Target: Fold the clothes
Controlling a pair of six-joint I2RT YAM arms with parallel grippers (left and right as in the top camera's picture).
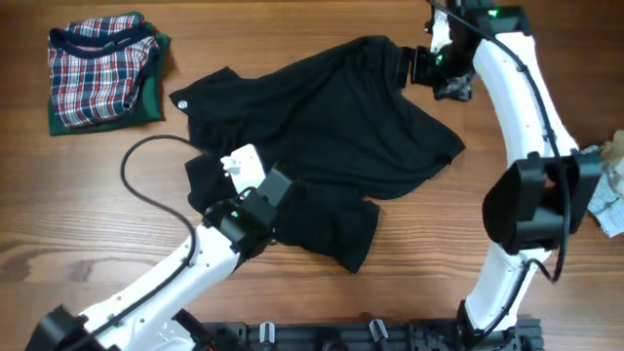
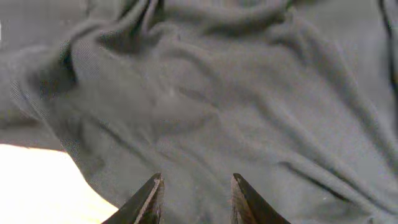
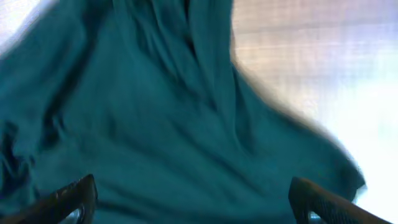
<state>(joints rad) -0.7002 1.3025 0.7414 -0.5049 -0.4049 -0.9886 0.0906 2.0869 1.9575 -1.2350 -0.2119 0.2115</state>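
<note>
You see the black garment point(image 1: 331, 127) lying rumpled and unfolded mid-desk point(image 1: 88, 224); left gripper point(image 2: 196, 190) jaws stand slightly apart, right gripper point(image 3: 199, 202) jaws wide apart.

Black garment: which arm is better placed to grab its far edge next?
Right: the right end effector hangs open at the black garment's far edge, while the left end effector is over its near part.

1. I can read no words or numbers anywhere in my views.
2. The black shirt point(image 1: 331, 117) bears a small round white mark point(image 1: 181, 100), too small to make out.
</note>
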